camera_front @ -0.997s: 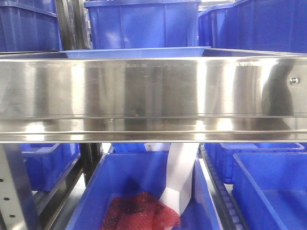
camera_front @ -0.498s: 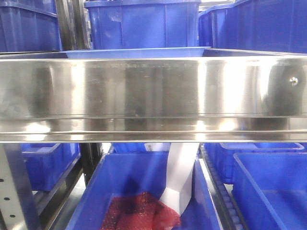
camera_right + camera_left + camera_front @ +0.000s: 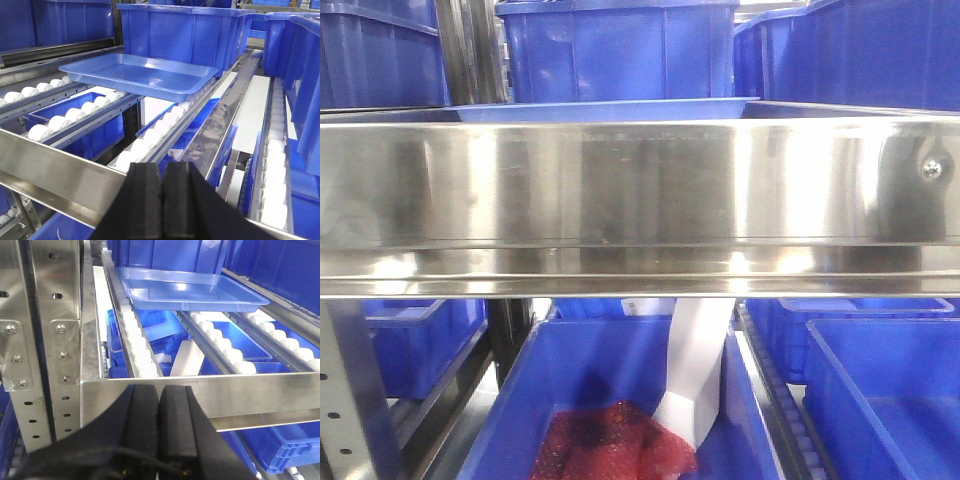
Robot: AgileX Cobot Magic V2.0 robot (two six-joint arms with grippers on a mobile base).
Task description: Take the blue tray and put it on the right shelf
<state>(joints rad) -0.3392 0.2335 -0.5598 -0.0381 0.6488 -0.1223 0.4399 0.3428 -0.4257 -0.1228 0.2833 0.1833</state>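
The blue tray [image 3: 190,291] lies flat on the white rollers of the steel rack shelf, in front of a deep blue bin; it shows in the right wrist view [image 3: 140,75] and as a thin edge in the front view [image 3: 605,110]. The shelf's wide reflective front rail [image 3: 640,195] crosses the front view, with a screw [image 3: 932,169] at its right end. My left gripper [image 3: 160,390] is shut and empty, in front of the rail, well short of the tray. My right gripper [image 3: 162,170] is shut and empty, also on the near side of the rail.
Deep blue bins [image 3: 180,32] stand behind and beside the tray. Roller tracks [image 3: 137,350] run front to back. A perforated steel upright [image 3: 37,340] stands at the left. Below the shelf, a blue bin holds red netting [image 3: 610,445] and a white strip [image 3: 695,370].
The view has shifted slightly; the screw and reflections on the rail sit a little differently. The tray has not moved.
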